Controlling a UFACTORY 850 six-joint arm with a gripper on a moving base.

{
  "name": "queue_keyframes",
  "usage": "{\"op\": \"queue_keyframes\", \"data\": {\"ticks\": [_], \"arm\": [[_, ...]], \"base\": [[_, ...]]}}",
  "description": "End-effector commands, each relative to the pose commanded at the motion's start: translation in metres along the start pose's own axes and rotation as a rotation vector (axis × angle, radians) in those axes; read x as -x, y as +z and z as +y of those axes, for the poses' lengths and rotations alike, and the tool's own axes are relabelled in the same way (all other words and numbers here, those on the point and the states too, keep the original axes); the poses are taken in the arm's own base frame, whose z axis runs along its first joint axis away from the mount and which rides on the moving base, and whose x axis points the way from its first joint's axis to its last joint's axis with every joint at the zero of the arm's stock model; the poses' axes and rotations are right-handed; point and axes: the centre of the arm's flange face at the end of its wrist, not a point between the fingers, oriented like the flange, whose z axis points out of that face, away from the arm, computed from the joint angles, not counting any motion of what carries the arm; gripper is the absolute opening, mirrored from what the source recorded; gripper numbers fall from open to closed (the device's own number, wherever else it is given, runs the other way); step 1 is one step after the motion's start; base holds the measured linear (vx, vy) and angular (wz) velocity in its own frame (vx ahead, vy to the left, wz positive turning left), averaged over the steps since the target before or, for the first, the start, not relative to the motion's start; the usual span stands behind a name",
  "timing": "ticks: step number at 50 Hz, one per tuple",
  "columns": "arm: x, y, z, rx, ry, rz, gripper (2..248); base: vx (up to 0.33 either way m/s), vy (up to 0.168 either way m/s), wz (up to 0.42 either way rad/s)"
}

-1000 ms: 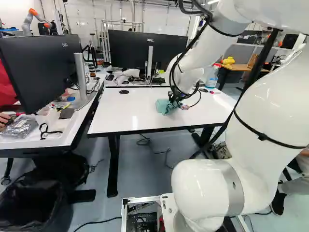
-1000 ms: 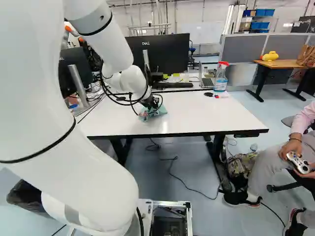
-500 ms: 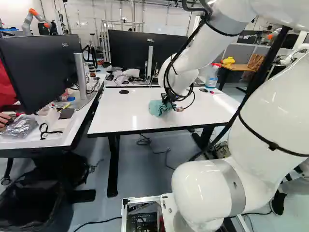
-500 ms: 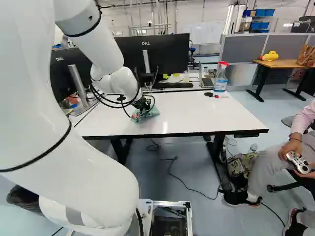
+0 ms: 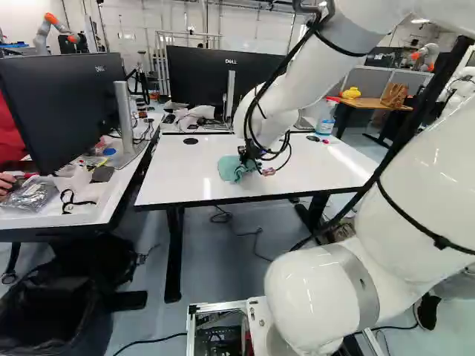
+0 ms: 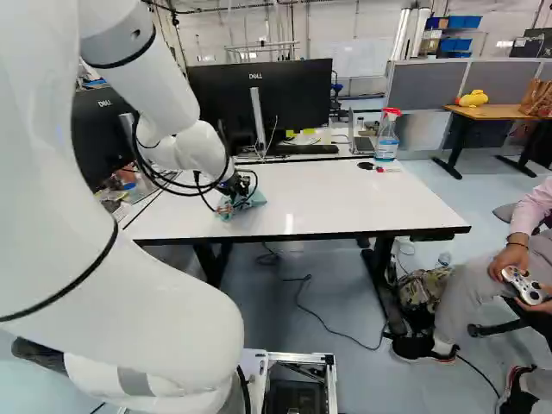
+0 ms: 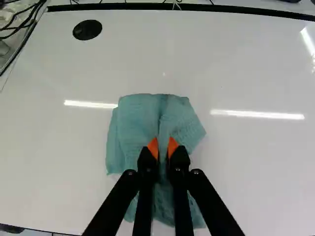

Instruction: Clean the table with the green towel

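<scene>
Fingers pinch the green towel, which now sits farther left on the table than a second ago, so you're likely mid-wipe with more passes needed.

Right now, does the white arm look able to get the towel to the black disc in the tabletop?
Probably yes: the tool, shut on the green towel, has only bare tabletop between it and the black disc. Full reach is a guess.
</scene>
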Motion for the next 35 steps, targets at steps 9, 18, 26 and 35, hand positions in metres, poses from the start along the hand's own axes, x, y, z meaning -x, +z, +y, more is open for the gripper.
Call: {"op": "queue_keyframes", "data": {"ticks": [9, 18, 26, 35], "arm": [[0.0011, -0.0008, -0.0018, -0.003, -0.004, 0.0, 42], [0.0011, -0.0008, -0.0018, -0.003, -0.004, 0.0, 42], [0.0011, -0.0008, -0.0018, -0.003, -0.004, 0.0, 42], [0.0011, -0.0008, -0.0018, -0.003, -0.004, 0.0, 42]], "base": [[0.0, 0.0, 0.0], [0.0, 0.0, 0.0], [0.0, 0.0, 0.0], [0.0, 0.0, 0.0]]}}
